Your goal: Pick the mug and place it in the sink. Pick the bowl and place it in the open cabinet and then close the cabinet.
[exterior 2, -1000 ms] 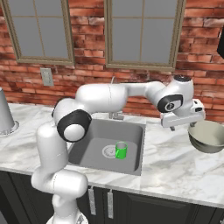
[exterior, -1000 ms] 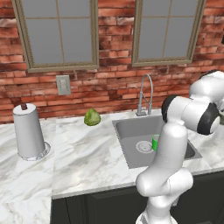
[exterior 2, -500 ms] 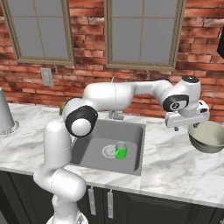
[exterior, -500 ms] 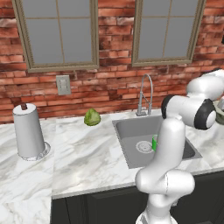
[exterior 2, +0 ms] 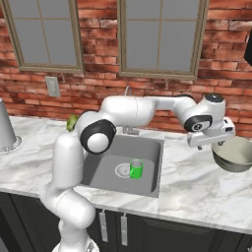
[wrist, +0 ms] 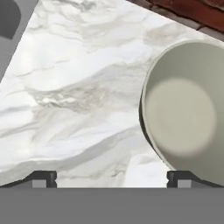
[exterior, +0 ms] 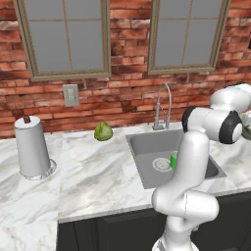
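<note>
The bright green mug [exterior: 173, 159] [exterior 2: 136, 169] stands upright in the grey sink [exterior: 147, 147] [exterior 2: 108, 162], beside the round drain. The grey-green bowl [exterior 2: 235, 155] sits on the marble counter right of the sink. Its cream inside [wrist: 183, 113] shows in the hand view. My gripper [exterior 2: 219, 144] [wrist: 112, 178] hangs open just above the bowl's left rim, holding nothing. One fingertip [wrist: 181, 177] lies over the bowl and the other [wrist: 43, 177] over bare counter. A black sliver [exterior 2: 249, 47] at the upper right edge may be the cabinet.
A paper towel roll [exterior: 32, 147] stands on the far left counter, and a pale green leafy ball [exterior: 103, 131] lies by the brick wall. The chrome faucet [exterior: 163, 105] arches over the sink's back edge. Marble counter [wrist: 78, 96] stretches between sink and bowl.
The arm has swung further right, bringing the open hand closer over the bowl's left rim. Mug and bowl have not moved.
</note>
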Tool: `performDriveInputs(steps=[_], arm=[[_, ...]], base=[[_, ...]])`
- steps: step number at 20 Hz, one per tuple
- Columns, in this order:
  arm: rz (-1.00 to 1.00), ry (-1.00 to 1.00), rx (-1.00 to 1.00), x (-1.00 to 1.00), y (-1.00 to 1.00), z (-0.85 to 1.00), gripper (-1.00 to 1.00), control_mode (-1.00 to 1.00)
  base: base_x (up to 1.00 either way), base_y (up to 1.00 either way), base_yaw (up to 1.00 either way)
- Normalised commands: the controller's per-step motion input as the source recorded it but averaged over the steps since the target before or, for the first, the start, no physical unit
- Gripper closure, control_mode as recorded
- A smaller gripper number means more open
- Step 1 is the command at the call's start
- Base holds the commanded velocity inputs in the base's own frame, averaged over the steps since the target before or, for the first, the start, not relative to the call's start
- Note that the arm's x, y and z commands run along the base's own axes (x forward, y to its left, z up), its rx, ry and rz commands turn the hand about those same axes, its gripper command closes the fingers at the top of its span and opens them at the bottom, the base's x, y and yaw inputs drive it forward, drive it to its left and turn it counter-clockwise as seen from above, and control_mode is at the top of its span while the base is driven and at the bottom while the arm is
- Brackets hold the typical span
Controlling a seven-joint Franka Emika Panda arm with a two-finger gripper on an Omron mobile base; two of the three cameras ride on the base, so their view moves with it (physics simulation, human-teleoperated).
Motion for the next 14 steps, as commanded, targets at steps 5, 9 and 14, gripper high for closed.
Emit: performDriveInputs(steps=[5, 9, 14], arm=[[0.0, -0.01, -0.03, 0.16, -0.16, -0.38, -1.0, -1.0], [0.0, 0.0, -0.09, 0.36, -0.03, -0.3, -1.0, -1.0], [0.0, 0.0, -0.04, 0.37, -0.07, -0.1, -1.0, -1.0]], base=[[0.0, 0.0, 0.0], [0.0, 0.0, 0.0], [0.0, 0.0, 0.0]])
